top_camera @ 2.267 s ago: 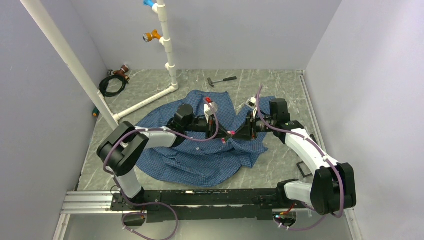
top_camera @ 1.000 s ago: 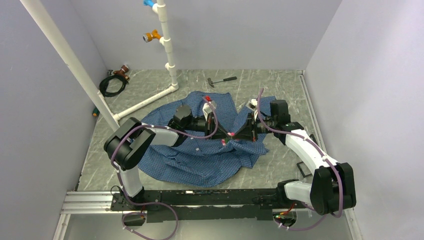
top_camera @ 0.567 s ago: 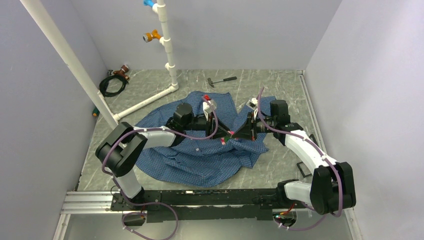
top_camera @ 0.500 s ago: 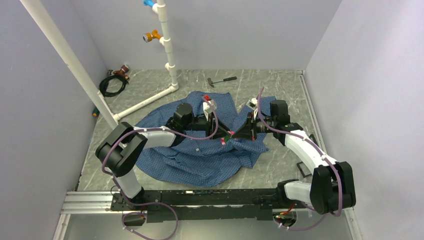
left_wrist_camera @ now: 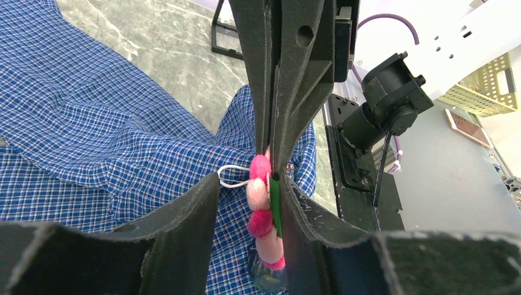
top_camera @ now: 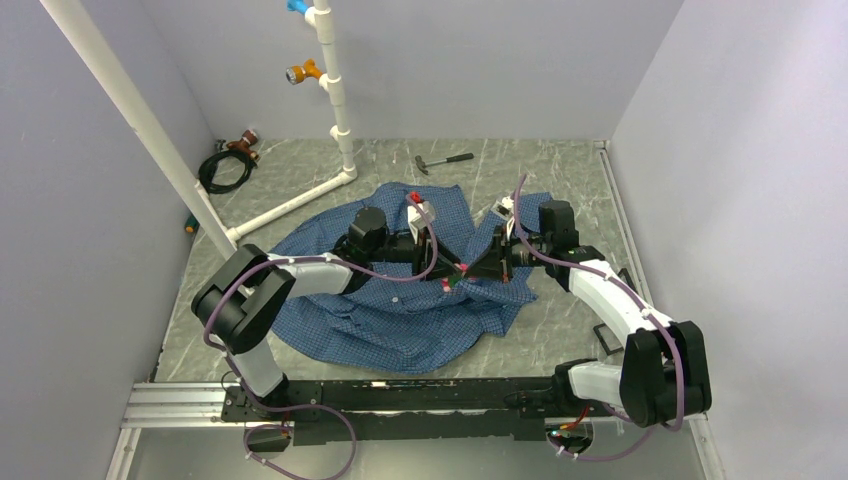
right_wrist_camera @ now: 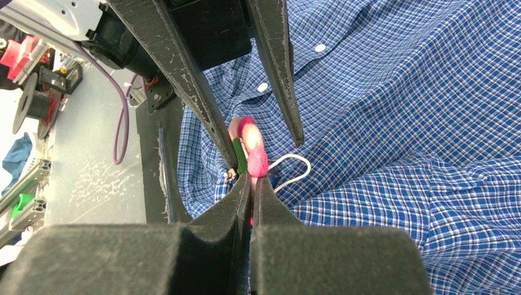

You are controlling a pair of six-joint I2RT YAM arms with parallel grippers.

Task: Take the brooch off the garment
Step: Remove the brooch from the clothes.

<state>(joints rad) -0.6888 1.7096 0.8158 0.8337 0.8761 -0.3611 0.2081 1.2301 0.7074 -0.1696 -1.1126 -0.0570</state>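
The garment point(top_camera: 400, 320) is a blue checked shirt spread on the table, also filling the left wrist view point(left_wrist_camera: 92, 123) and the right wrist view point(right_wrist_camera: 399, 123). The brooch point(top_camera: 449, 282), pink and fluffy with a green back, is lifted just above the cloth. My right gripper point(top_camera: 462, 273) point(right_wrist_camera: 252, 177) is shut on the brooch's point(right_wrist_camera: 250, 147) edge. My left gripper point(top_camera: 450, 268) point(left_wrist_camera: 249, 181) is open, its fingers either side of the brooch point(left_wrist_camera: 263, 203), the green back against one finger. A white cord loop point(right_wrist_camera: 289, 169) hangs beside it.
A hammer point(top_camera: 445, 160) lies at the back of the table. White pipes point(top_camera: 335, 90) stand at the back left, with a coiled black cable point(top_camera: 225, 165) beside them. A small black square frame point(top_camera: 607, 335) lies at the right edge.
My left gripper has gone from shut to open around the brooch. The right gripper has closed on it. Both arms have barely shifted.
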